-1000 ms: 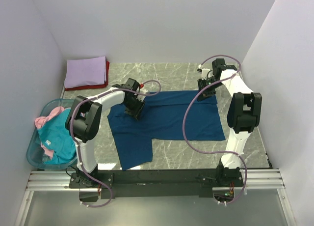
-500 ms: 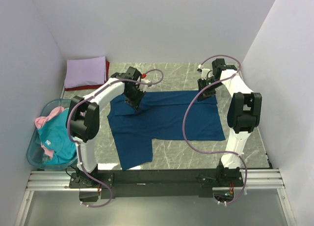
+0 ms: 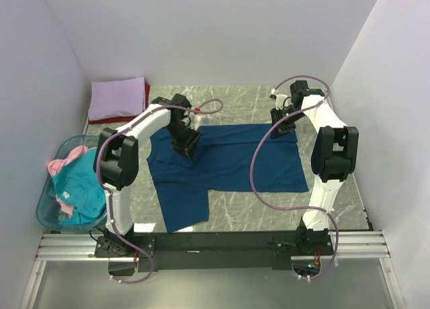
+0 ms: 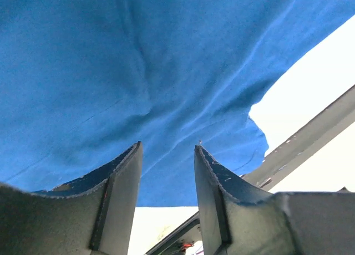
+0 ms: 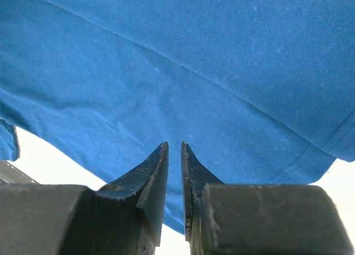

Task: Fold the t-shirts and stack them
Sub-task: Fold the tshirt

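1. Blue cloth is the work piece: the dark blue t-shirt [image 3: 228, 164] lies spread flat on the table [image 3: 235, 101] between the arms.
2. We read the left gripper [image 3: 188, 148] as open. Its jaws stand parted over the shirt's far-left part, with no cloth between them.
3. The right gripper [image 3: 281, 121] sits at the far-right corner with its jaws nearly together. We cannot tell whether cloth is pinched.
4. We advise setting the left jaws around the fabric edge and closing fully before lifting.
5. We advise carrying both corners level, so the fold line runs straight.
6. The finished fold belongs on the lavender shirt [image 3: 118, 97], far left.
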{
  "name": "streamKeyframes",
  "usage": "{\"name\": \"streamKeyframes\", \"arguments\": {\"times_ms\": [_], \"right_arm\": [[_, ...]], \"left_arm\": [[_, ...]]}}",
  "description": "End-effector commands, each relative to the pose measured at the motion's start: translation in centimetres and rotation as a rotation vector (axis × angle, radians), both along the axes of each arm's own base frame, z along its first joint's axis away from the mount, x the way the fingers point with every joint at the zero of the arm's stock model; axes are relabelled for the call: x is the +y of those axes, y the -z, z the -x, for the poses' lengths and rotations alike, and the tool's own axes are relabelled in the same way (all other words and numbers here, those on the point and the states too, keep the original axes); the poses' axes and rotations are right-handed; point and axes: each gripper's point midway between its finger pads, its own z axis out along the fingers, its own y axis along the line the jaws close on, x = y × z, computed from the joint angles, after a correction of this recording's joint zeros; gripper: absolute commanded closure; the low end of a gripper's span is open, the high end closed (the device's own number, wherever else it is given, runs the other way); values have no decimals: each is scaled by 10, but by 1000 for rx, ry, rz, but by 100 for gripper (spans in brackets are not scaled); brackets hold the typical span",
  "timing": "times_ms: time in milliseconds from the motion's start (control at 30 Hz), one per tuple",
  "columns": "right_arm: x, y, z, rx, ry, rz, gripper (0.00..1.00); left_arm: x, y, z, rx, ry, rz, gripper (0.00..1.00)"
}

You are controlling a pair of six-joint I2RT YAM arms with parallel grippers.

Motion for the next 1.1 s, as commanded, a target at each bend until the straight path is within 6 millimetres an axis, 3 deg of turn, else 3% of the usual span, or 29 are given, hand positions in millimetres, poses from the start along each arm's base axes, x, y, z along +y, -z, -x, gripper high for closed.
{"name": "streamKeyframes", "arguments": {"times_ms": [0,100,267,367,467,500,567,633,700,733,933,1067], "right_arm": [[-3,1,-2,2,-7,13,78],[-7,2,-7,-11,7,35,77],[-7,1,-8,-9,6,45,77],[7,0,7,21,-27,1,77],[39,-18,20,-5,-67,-89,76],[59,-20,32,18,-88,-164,76],[81,-31,37,2,-73,-241,75],[117,-50,40,-38,-85,-350,75],[141,-49,51,-29,-92,-400,73],[169,-62,52,-62,-95,-456,72],[253,-55,61,-59,-51,-558,69],[292,-27,70,26,8,-579,68]], "left_arm": [[14,-40,-19,-93,-70,117,53],[56,-41,-50,-130,-226,120,55],[99,-17,-58,-141,-340,39,52],[117,-7,-58,-134,-381,36,48],[131,1,-55,-91,-425,90,46],[138,3,-54,-77,-445,109,46],[136,4,-53,-56,-457,163,47],[138,8,-50,-40,-475,180,48],[138,14,-47,-29,-484,179,50],[138,16,-46,-25,-488,176,50],[136,21,-48,-26,-496,195,54],[136,24,-49,-28,-506,197,57]]}}
